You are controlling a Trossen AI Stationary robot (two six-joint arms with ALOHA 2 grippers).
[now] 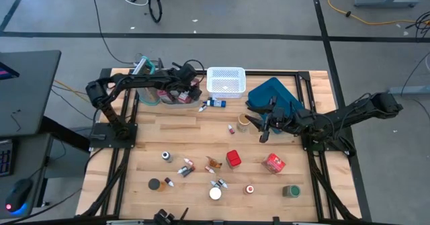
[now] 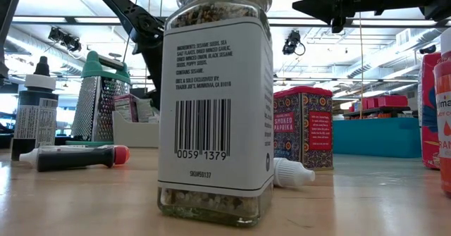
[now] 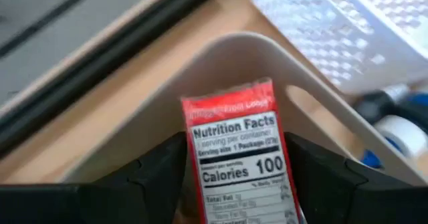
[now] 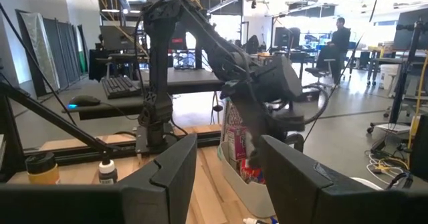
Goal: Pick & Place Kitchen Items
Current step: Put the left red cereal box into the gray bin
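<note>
My left gripper (image 1: 190,88) reaches over the clear bin (image 1: 171,96) at the table's far left and is closing on a red carton (image 3: 237,150) with a Nutrition Facts panel. The bin's pale rim (image 3: 267,53) curves behind the carton. My right gripper (image 1: 263,132) hangs open and level in front of the blue tray (image 1: 277,94), with nothing between its fingers (image 4: 175,174). Loose kitchen items lie on the near half of the table: a red can (image 1: 233,158), a red carton (image 1: 273,163), round jars (image 1: 291,191) and small bottles (image 1: 186,166). My left gripper has the red carton between its two fingers, one finger (image 3: 157,177) beside each long edge (image 3: 192,150). The fingers slant down from the table's left and lie across the carton. It stands nearly upright over the bin's corner. Its lower end is hidden.
A white mesh basket (image 1: 225,80) stands right of the bin, with a dark tube (image 1: 213,104) lying before it. A metal grater (image 2: 102,95) stands by the bin. In the low view a spice jar (image 2: 215,102) and a paprika tin (image 2: 303,127) stand close to the camera.
</note>
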